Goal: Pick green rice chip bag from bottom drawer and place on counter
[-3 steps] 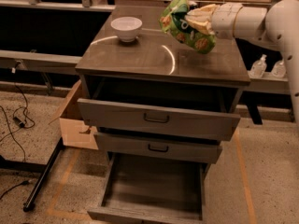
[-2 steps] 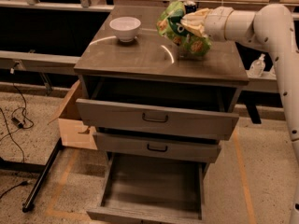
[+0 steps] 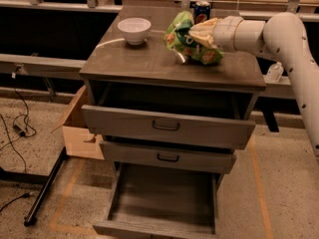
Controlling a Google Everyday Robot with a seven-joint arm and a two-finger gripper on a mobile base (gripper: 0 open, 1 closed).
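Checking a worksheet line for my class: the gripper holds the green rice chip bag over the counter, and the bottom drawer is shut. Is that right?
Not quite. The camera view shows the bottom drawer pulled open, not shut. The rest is off too: the gripper is letting go of the green rice chip bag on the counter.

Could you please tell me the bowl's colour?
White bowl, best in camera view; the hand is letting go of the green bag on the counter.
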